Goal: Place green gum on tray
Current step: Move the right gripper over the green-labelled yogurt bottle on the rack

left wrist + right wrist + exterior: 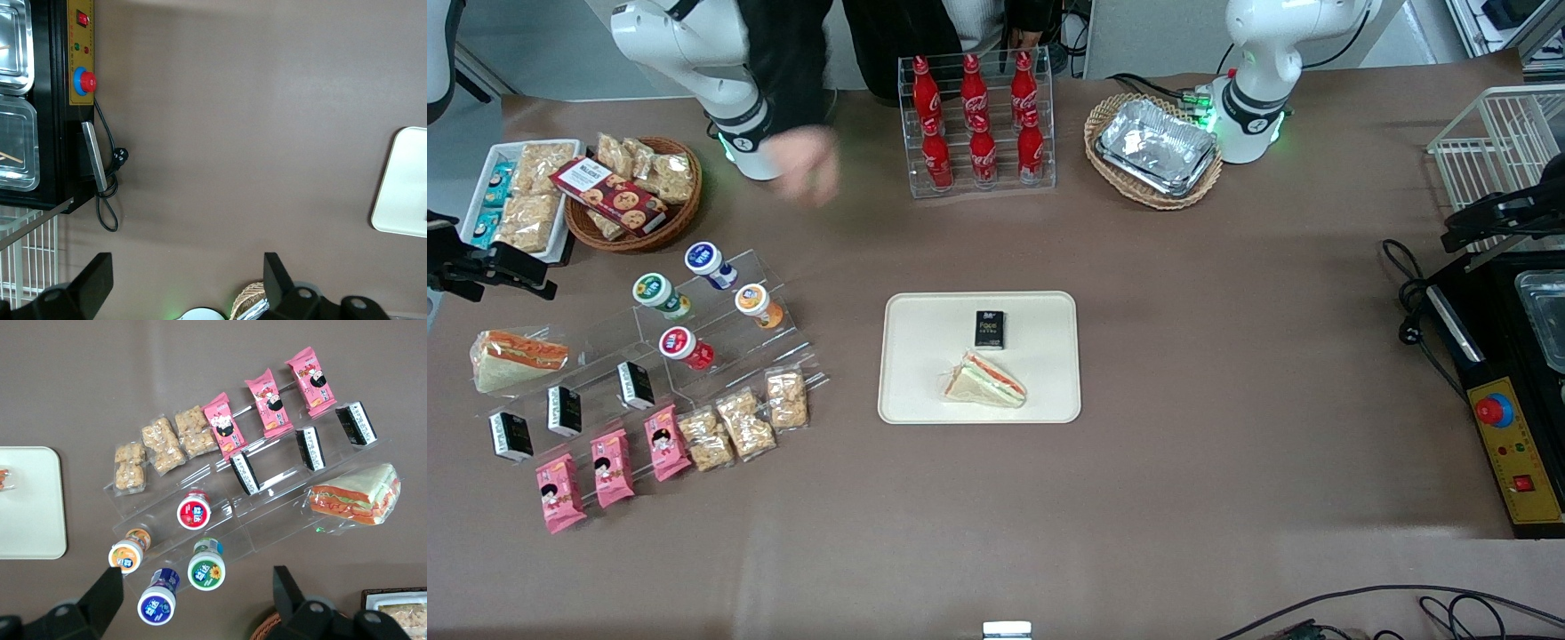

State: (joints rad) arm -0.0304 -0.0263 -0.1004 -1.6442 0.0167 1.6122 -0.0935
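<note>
Gripper (193,600) position: raised above the acrylic display steps (220,520) at the working arm's end of the table (1227,356), fingers spread wide with nothing between them. In the right wrist view, the two dark fingers frame the green gum (206,569), which stands upright on the steps beside the blue-lidded bottle (157,603) and near the orange-lidded bottle (127,555), with the red-lidded bottle (194,511) one step lower. The tray (907,391) lies at the middle of the table, well apart from the steps, and already carries a wrapped sandwich (987,382) and a small black packet (989,329). The step in hand appears to be the approach to the gum. For a clean grasp, the gripper should descend vertically and centred over the green, white-rimmed lid, with the fingers aligned so that neither contacts the blue-lidded bottle. The gum bottle is small, round and smooth, probably hard plastic; a grasp across the cylindrical body just below the lid is likely to hold better than one on the lid edge. The steps are clear, glossy and narrow, so a sideways nudge could topple neighbouring bottles. The tray is flat, matte cream-white with rounded corners and a low rim; its bare area beside the sandwich suits placement.
</note>
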